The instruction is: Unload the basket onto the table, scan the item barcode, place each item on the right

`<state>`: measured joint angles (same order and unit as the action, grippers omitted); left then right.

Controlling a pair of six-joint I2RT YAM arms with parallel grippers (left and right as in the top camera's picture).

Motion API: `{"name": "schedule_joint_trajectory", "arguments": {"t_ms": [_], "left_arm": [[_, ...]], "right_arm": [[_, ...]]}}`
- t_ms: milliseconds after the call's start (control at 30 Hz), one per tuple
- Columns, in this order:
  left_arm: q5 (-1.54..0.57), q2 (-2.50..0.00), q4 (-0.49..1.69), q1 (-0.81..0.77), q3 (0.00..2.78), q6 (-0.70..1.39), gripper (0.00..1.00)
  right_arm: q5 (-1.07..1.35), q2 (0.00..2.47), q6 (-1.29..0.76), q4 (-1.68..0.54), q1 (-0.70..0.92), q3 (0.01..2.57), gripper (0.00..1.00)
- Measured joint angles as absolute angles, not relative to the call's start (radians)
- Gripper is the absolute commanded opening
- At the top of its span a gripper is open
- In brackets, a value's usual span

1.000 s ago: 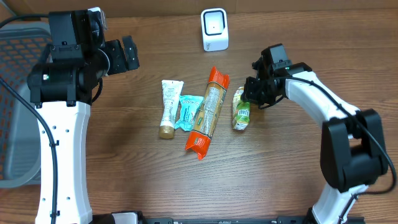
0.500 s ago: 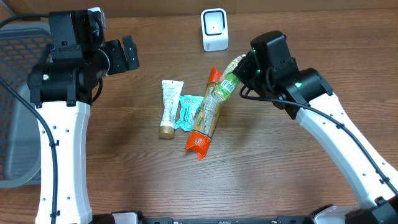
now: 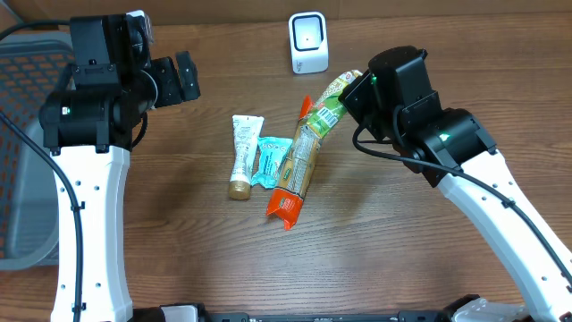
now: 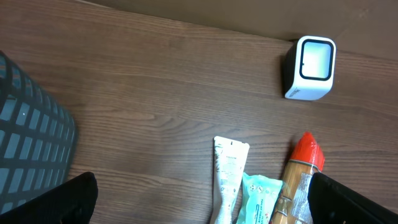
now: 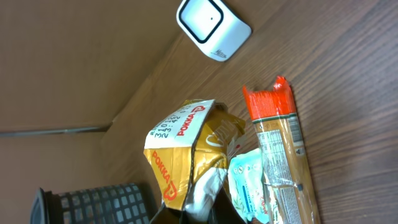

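Observation:
My right gripper (image 3: pixel 356 92) is shut on a green and yellow Pokka drink pouch (image 3: pixel 331 105), holding it tilted in the air above the top end of the long orange pack. In the right wrist view the pouch (image 5: pixel 186 155) fills the lower middle, gold side and date print facing the camera, with the dark fingers (image 5: pixel 214 211) clamped on its lower end. The white barcode scanner (image 3: pixel 308 42) stands at the back of the table, up and left of the pouch. My left gripper (image 3: pixel 183 76) hangs open over the far left, holding nothing.
A white tube (image 3: pixel 241 154), a teal packet (image 3: pixel 271 161) and a long orange-capped pack (image 3: pixel 298 161) lie side by side mid-table. A dark mesh basket (image 3: pixel 22 152) sits off the left edge. The left wrist view shows the scanner (image 4: pixel 310 67) and tube (image 4: pixel 227 177).
The right gripper has lifted the pouch off the table beside the long pack and carried it up and left toward the scanner. The left arm has not moved.

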<state>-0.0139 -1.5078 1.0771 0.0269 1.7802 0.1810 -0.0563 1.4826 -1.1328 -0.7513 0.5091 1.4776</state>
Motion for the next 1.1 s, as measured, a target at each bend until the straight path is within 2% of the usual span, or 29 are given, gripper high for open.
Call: {"name": "schedule_joint_trajectory", "arguments": {"t_ms": [367, 633, 767, 933, 1100], "left_arm": [[-0.014, -1.508, 1.077, 0.027, 1.780, 0.181, 1.00], [-0.014, -1.508, 1.077, 0.027, 1.780, 0.181, 1.00], [-0.014, -1.508, 1.077, 0.027, 1.780, 0.181, 1.00], [-0.014, -1.508, 1.077, 0.027, 1.780, 0.181, 1.00], [-0.014, -1.508, 1.077, 0.027, 1.780, 0.181, 1.00]], "right_arm": [[-0.077, 1.508, -0.859, -0.707, 0.601, 1.548, 0.04], [-0.107, 1.579, -0.415, -0.590, 0.600, 1.605, 0.04], [-0.232, 1.662, -0.332, -0.704, 0.601, 1.605, 0.04], [-0.478, 1.805, -0.322, -0.876, 0.601, 1.606, 0.04], [-0.620, 1.979, -0.320, -0.962, 0.598, 1.606, 0.04]]}}
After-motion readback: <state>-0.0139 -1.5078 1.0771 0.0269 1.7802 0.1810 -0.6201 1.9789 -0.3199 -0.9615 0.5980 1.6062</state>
